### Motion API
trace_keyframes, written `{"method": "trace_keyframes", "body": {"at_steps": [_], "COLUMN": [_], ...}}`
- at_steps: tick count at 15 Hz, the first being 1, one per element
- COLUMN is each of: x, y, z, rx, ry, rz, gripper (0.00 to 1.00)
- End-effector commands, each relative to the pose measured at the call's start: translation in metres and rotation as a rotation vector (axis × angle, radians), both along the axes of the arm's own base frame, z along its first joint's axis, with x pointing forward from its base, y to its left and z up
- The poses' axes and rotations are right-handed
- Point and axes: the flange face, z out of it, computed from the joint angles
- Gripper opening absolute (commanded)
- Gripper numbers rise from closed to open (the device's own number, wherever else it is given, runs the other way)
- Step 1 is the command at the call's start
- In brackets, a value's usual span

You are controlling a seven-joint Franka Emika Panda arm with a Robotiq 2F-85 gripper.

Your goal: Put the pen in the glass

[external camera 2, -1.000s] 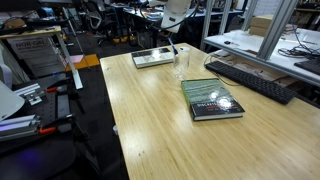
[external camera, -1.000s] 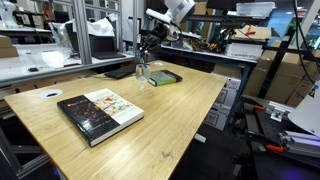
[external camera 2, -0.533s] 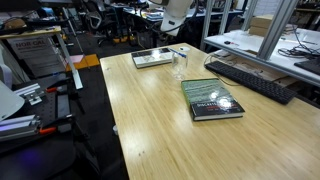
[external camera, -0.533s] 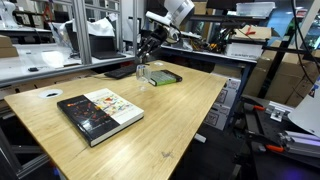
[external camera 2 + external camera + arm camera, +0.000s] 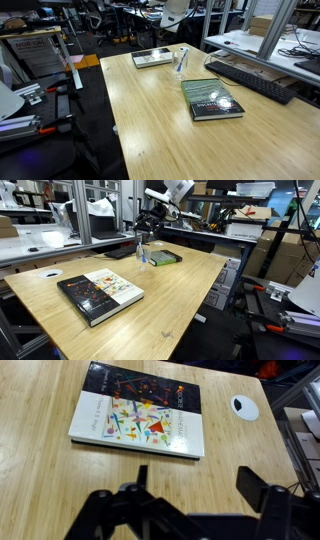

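At the far end of the wooden table stands the clear glass (image 5: 181,68), also seen in an exterior view (image 5: 143,256). The blue and whitish pen (image 5: 181,58) stands tilted inside it, with its top sticking out above the rim. My gripper (image 5: 147,227) hangs just above the glass, apart from the pen. In the wrist view the gripper (image 5: 196,475) is open, with only bare tabletop between its dark fingers (image 5: 258,488). Neither glass nor pen shows in the wrist view.
A flat green slab (image 5: 164,257) (image 5: 153,58) lies beside the glass. A colourful book (image 5: 98,292) (image 5: 212,98) (image 5: 140,410) lies mid-table. A white round mark (image 5: 244,404) sits on the tabletop. A keyboard (image 5: 250,78) lies on the same table.
The jaws have gone from shut to open. The pen has left the gripper and now stands in the glass. The arm has hardly moved.
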Motion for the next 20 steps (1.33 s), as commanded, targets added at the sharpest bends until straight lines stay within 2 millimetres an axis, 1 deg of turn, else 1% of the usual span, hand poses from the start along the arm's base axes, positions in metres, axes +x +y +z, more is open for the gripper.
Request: {"method": "trace_keyframes", "body": {"at_steps": [1,6,8,15,17,20], "x": [-0.005,-0.011,-0.016,-0.034,-0.038,-0.043], "y": [0.012,0.041,0.047,0.055,0.058,0.063], "z": [0.020,0.049,0.062,0.103,0.110,0.113], "rx": [-0.076,-0.225,-0.279,-0.453,-0.501,-0.570], "ry": [0.042,0.130,0.160,0.220,0.235,0.261], "rz": [-0.037,-0.057,-0.071,-0.134,-0.154,-0.179], "gripper": [1.00,1.00,1.00,1.00,1.00,1.00]}}
